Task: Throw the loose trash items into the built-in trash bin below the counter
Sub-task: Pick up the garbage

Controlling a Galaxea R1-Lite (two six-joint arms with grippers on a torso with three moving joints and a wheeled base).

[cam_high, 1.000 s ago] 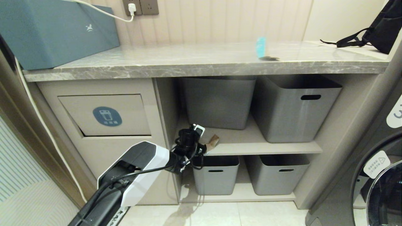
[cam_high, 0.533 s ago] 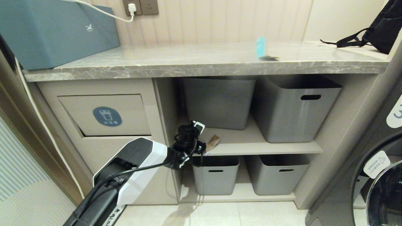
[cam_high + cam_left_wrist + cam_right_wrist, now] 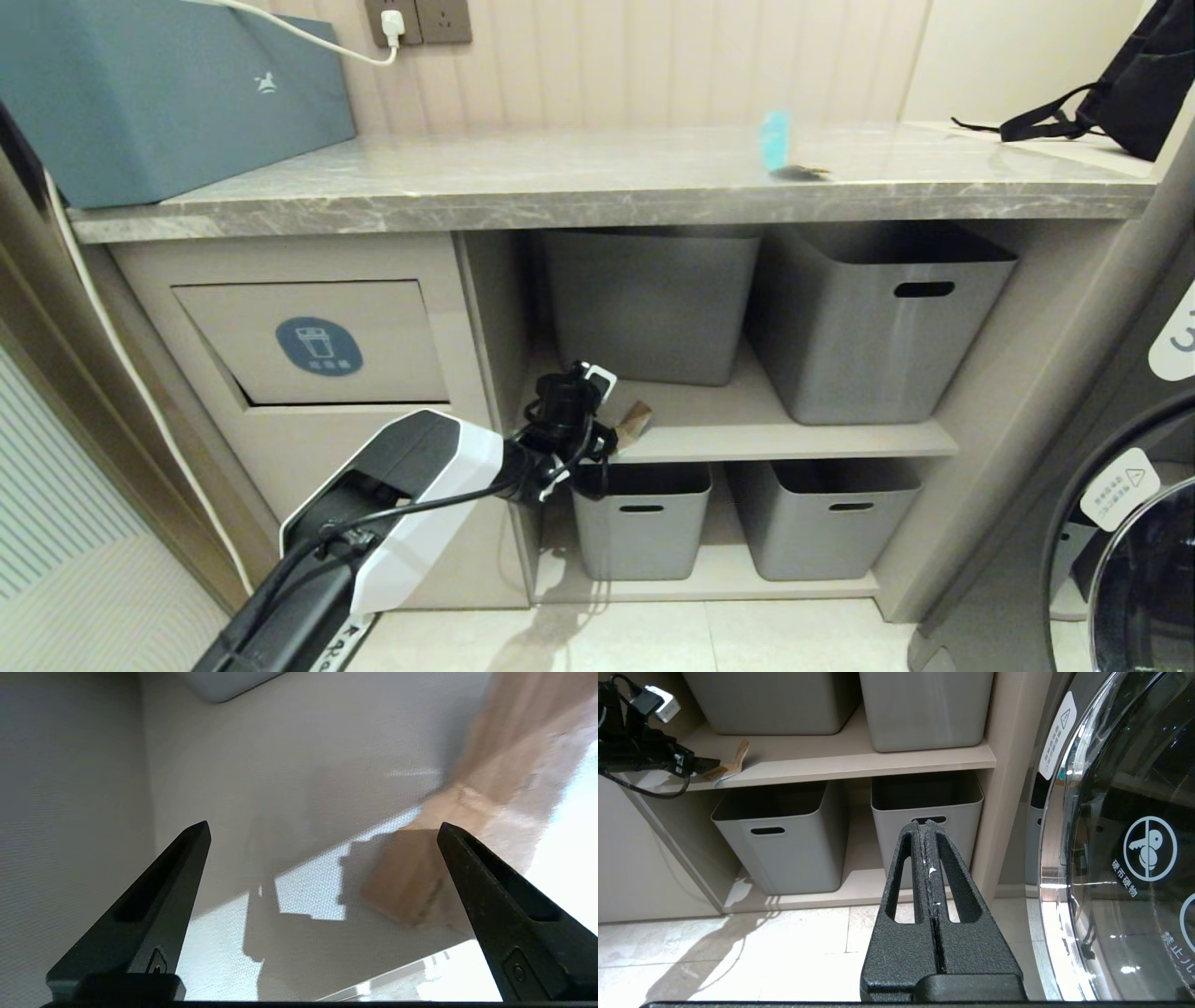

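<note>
The cardboard scrap (image 3: 635, 420) lies brown side up at the front edge of the middle shelf (image 3: 794, 434), torn and slightly curled, its long axis running back into the shelf. My left claw (image 3: 607, 439) sits just beside it, fingers spread wide, with the scrap off toward one fingertip (image 3: 467, 858), not centred. The right claw (image 3: 927, 835) hangs pressed together, well apart. The bin flap (image 3: 317, 341) waits further left, smooth and beige.

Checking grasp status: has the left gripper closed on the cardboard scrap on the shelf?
No: the left gripper stands wide open, the cardboard scrap lying loose on the shelf.
</note>
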